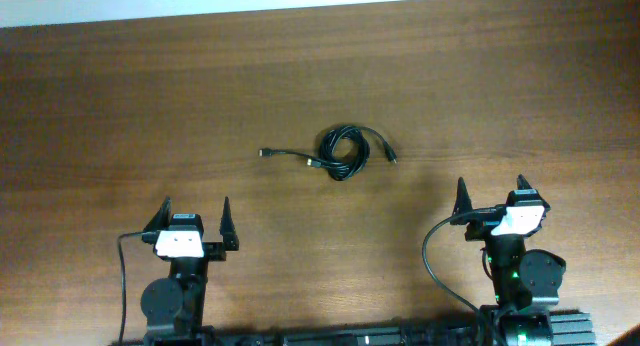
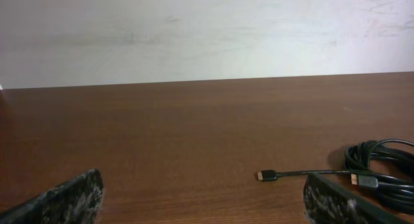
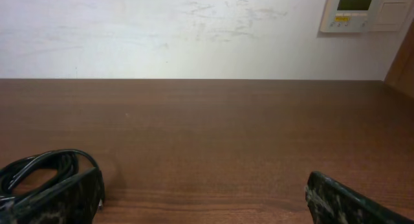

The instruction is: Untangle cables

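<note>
Hidden or unclear: How many cords make up the knotted coil of thin black cables [image 1: 343, 152] cannot be counted from overhead. In the left wrist view the coil [image 2: 380, 169] is cut off by the right edge and partly covered by a dark, scuffed finger [image 2: 336, 203]. In the right wrist view only its right part [image 3: 40, 167] is seen, behind a finger [image 3: 65, 198] and cropped at the left edge.

Location of cables: They lie on the brown wooden table [image 1: 150, 96], near the middle, well ahead of both arms and between them.

Long axis: The bundle is stretched left to right across the table. A straight tail ends in a small plug [image 1: 265, 153] pointing left, and a shorter tail ends in a plug [image 1: 393, 161] pointing right and slightly towards the arms.

Left gripper [image 1: 195, 221]: The fingers are spread wide and nothing is held.

Right gripper [image 1: 492, 193]: The fingers are likewise spread apart, with nothing between them.

Background: A white wall panel [image 3: 362, 10] is seen, cut off at the top.
</note>
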Available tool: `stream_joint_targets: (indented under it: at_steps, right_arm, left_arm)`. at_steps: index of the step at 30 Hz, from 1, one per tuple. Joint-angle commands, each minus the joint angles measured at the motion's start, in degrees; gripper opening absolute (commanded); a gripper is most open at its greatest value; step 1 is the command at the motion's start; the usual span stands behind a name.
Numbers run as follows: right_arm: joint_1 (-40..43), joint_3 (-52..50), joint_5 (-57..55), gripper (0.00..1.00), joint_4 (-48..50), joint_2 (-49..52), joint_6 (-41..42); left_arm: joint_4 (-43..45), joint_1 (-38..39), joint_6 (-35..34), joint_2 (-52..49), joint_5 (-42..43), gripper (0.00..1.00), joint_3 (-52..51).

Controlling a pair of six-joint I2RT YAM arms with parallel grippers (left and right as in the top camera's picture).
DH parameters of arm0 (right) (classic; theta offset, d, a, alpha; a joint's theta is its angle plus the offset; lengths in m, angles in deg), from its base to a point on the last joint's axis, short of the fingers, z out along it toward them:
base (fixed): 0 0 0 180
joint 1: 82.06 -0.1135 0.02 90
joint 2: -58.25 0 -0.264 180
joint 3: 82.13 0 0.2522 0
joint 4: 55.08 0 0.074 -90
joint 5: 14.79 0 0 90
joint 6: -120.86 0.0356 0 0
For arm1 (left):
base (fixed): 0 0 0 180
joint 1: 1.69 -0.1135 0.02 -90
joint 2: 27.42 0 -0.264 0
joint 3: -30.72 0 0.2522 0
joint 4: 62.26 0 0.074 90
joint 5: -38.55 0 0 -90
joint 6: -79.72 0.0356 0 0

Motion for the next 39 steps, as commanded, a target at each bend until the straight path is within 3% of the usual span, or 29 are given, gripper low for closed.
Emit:
stream_joint_targets:
  at_steps: [1,25,28,30,33,36,39]
  right_arm:
    - [-0.4,-0.4,-0.7,0.99,-0.2,-0.4,0.1]
    - [-0.4,-0.4,-0.7,0.99,-0.2,-0.4,0.1]
    - [-0.4,-0.4,-0.7,1.00,-0.2,-0.4,0.1]
    - [-0.4,-0.4,-0.7,0.99,-0.2,-0.4,0.1]
    - [-0.4,-0.4,-0.7,0.99,-0.2,-0.4,0.1]
    - [-0.4,-0.4,-0.7,0.99,-0.2,-0.4,0.1]
    - [-0.4,-0.4,-0.7,0.99,-0.2,-0.4,0.1]
  left_arm:
    - [-0.1,0.3,-0.6,0.5,-0.8,0.99,-0.3]
    - [0.7,0.2,-0.6,0.5,-0.8,0.99,-0.3]
    - [6.8,0.3,-1.5,0.5,9.4,0.99,-0.3]
    - [7.1,0.3,-6.0,-0.3,10.0,0.99,2.8]
    - [-3.2,0.3,-5.9,-8.5,9.9,0.99,15.0]
    - [-11.3,0.3,-5.7,-27.3,10.7,0.99,31.3]
    - [-24.3,0.7,-5.7,-51.5,18.1,0.99,53.5]
